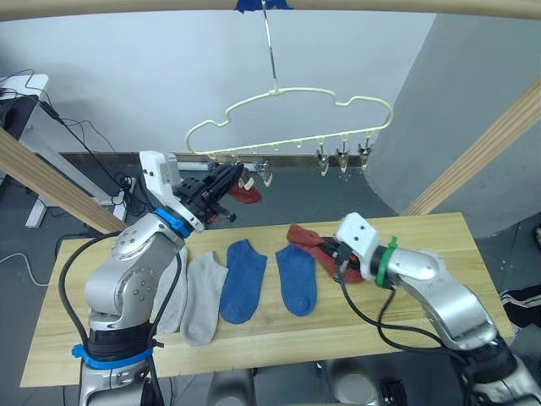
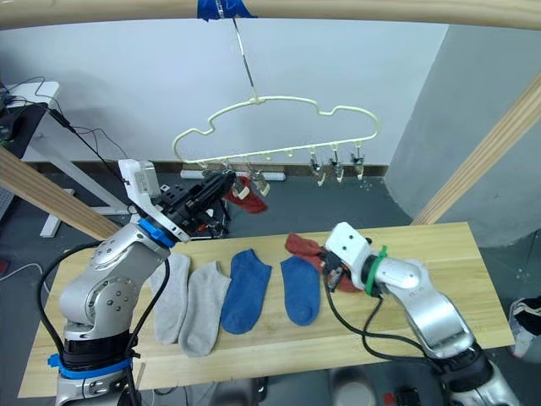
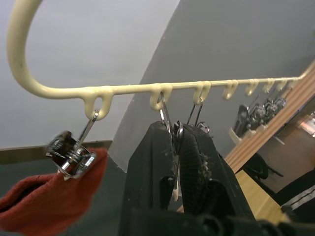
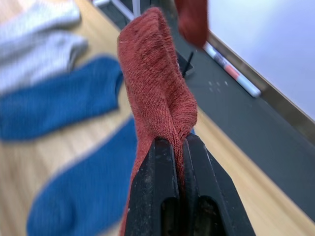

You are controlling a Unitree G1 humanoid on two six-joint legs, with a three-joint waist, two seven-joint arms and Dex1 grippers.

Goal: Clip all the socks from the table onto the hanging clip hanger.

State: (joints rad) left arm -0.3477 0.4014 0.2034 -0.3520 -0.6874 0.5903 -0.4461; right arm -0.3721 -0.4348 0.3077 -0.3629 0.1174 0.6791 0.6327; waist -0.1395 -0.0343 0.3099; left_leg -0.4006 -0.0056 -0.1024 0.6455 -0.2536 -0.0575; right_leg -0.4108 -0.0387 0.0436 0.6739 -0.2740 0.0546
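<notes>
The pale-yellow clip hanger [image 1: 287,106] hangs by its hook from the pole above the table [image 1: 423,245]. My left gripper [image 1: 232,176] is raised to the hanger's left end, shut on a metal clip [image 3: 167,113]. Beside it, another clip [image 3: 71,152] holds a rust-red sock [image 1: 247,194] that dangles free. My right gripper [image 1: 331,254] is low over the table, shut on the second rust-red sock [image 4: 152,83], whose top is lifted and folded. Two blue socks [image 1: 243,279] [image 1: 297,279] and two light grey socks [image 1: 203,296] lie flat in a row.
A thick wooden pole [image 1: 380,7] runs across the top, with slanted wooden beams at the left [image 1: 51,182] and right [image 1: 482,152]. Three bare clips [image 1: 342,161] hang at the hanger's right end. Bare planks lie to the right of my right arm.
</notes>
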